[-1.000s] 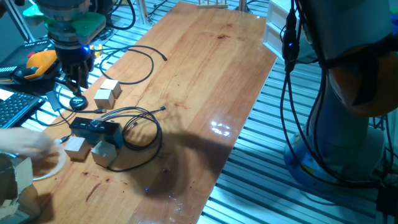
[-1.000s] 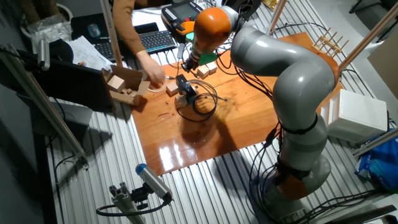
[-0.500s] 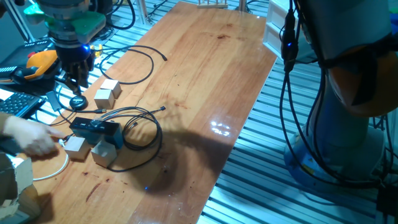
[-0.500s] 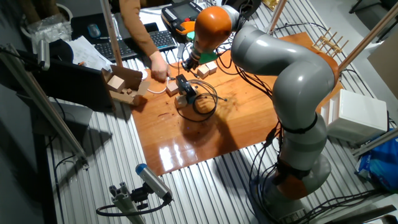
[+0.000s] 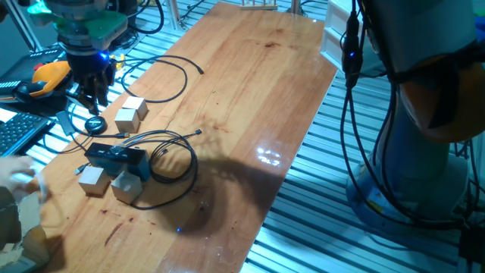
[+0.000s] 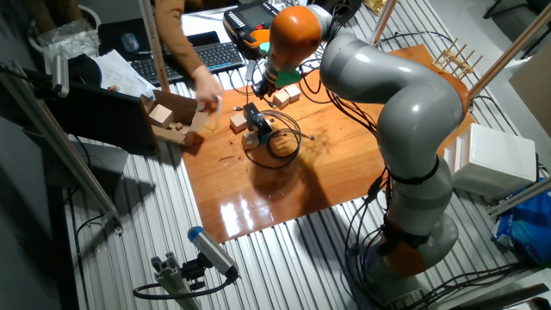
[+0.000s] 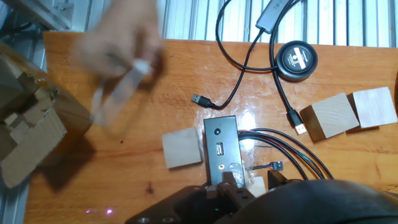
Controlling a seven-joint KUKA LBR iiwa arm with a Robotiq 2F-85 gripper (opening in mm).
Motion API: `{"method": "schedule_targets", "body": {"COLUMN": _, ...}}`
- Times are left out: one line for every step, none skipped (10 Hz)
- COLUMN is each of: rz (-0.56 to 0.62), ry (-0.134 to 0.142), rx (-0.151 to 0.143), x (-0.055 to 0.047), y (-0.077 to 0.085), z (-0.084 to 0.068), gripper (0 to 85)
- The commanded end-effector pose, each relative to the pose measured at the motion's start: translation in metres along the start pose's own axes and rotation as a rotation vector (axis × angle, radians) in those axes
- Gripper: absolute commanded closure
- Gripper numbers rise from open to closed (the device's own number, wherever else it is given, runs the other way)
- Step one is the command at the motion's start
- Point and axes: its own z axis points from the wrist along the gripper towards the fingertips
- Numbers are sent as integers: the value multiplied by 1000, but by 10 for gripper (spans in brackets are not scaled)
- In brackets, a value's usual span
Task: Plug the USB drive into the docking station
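docking station (image 7: pixel 221 149) hemmed by 2 wooden cubes (image 7: pixel 183 148), looped cables (image 5: pixel 170 155)

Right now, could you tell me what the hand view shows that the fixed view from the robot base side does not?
Only the hand view shows the docking station's port face. Only that fixed view shows the whole arm and the keyboard. Both show the docking station, wooden cubes, and a blurred human hand.

On the wooden table (image 5: pixel 250 83) you see pale wooden cubes (image 5: pixel 130 115): two side by side near the round black puck (image 7: pixel 296 60), others lower down (image 5: pixel 91 180). Loose black cables (image 5: pixel 170 155) coil at mid-table. A keyboard (image 6: pixel 215 55) and an orange-black handheld controller (image 5: pixel 45 78) sit beyond the table edge.
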Motion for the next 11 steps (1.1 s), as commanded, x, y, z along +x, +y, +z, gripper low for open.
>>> {"method": "schedule_targets", "body": {"rz": 2, "ry": 0, "rx": 0, "x": 0, "y": 1, "z": 0, "gripper": 510}}
{"method": "schedule_targets", "body": {"rz": 3, "ry": -1, "rx": -2, "x": 0, "y": 1, "z": -1, "gripper": 510}}
{"method": "schedule_targets", "body": {"rz": 3, "ry": -3, "rx": -1, "x": 0, "y": 2, "z": -1, "gripper": 510}}
{"method": "schedule_targets", "body": {"rz": 4, "ry": -6, "rx": -1, "x": 0, "y": 2, "z": -1, "gripper": 510}}
{"method": "schedule_targets", "body": {"rz": -4, "ry": -9, "rx": 1, "x": 0, "y": 1, "z": 0, "gripper": 510}}
{"method": "schedule_targets", "body": {"rz": -42, "ry": -13, "rx": 30, "x": 0, "y": 2, "z": -1, "gripper": 510}}
{"method": "schedule_targets", "body": {"rz": -46, "ry": -4, "rx": 14, "x": 1, "y": 2, "z": -1, "gripper": 510}}
{"method": "schedule_targets", "body": {"rz": -52, "ry": -4, "rx": 14, "x": 2, "y": 3, "z": -2, "gripper": 510}}
{"method": "schedule_targets", "body": {"rz": -47, "ry": -4, "rx": 0, "x": 2, "y": 3, "z": -1, "gripper": 510}}
{"method": "schedule_targets", "body": {"rz": -46, "ry": -7, "rx": -1, "x": 3, "y": 4, "z": -2, "gripper": 510}}
{"method": "schedule_targets", "body": {"rz": -42, "ry": -10, "rx": 3, "x": 4, "y": 6, "z": -2, "gripper": 340}}
